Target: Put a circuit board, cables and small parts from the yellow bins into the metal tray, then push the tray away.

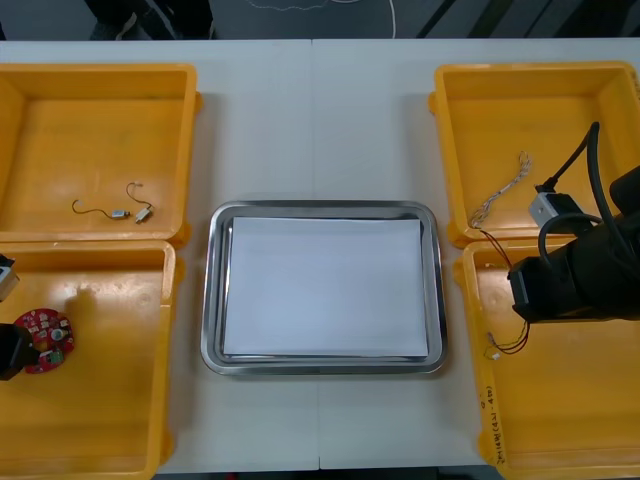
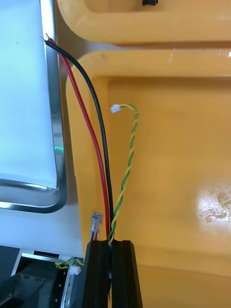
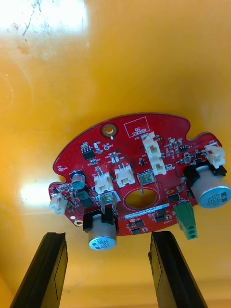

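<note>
- Circuit board, round and red, lies flat on the floor of the lower-left yellow bin, close to the left edge of the front view.
- It is judged light and stiff but fragile. Tall capacitors, white connectors and a green plug stand up from its face, and these should not be squeezed or knocked.
- A hold across the bare rim is judged best, since a flat board on a smooth bin floor could slide away from a shallow pinch.
- The left gripper is poised over the board with its fingers spread wide and nothing between them. The board's near edge lies just beyond the fingertips.
- The right gripper is seen at the right of the front view, above the lower-right yellow bin. Its fingers are pressed together on a red and black cable and a twisted yellow and green cable.
- Both cables are judged light and limp. Gripped partway along, they trail freely, and a snag on the bin wall is possible.
- The metal tray, white inside, sits at the centre of the front view; the near end of the red and black cable stops short of its rim.
</note>
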{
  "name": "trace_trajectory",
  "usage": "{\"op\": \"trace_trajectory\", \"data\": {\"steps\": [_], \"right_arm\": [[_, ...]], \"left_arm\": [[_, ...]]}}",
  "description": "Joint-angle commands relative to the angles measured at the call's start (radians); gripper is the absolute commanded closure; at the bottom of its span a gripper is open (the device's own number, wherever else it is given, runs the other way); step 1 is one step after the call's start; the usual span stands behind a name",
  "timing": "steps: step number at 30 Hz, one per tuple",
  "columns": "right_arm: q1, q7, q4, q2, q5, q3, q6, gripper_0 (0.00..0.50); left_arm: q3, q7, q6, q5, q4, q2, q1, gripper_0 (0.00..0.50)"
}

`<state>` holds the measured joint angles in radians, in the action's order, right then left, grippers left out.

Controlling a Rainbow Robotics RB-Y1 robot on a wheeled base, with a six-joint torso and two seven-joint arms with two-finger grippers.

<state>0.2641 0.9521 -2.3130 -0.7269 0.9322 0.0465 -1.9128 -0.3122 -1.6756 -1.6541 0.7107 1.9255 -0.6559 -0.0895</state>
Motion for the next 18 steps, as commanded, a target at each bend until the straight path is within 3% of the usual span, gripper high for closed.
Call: {"op": "trace_trajectory", "data": {"steps": [1,9,18], "right_arm": [[0.064,-0.009,-0.032,0.018,0.014,-0.022,-0.007,0.5],[0.11,-0.029,-0.002,0.023,0.033,-0.011,-0.007,0.5],[0.112,-0.038,0.001,0.012,0.031,0.024,-0.007,0.5]], "left_arm": [[-0.065,-0.107,-0.084,0.018,0.049,0.01,0.033,0.0],[-0.133,-0.001,-0.201,0.047,0.138,0.01,0.073,0.0],[-0.093,0.332,-0.22,0.067,0.221,0.012,0.073,0.0]]}}
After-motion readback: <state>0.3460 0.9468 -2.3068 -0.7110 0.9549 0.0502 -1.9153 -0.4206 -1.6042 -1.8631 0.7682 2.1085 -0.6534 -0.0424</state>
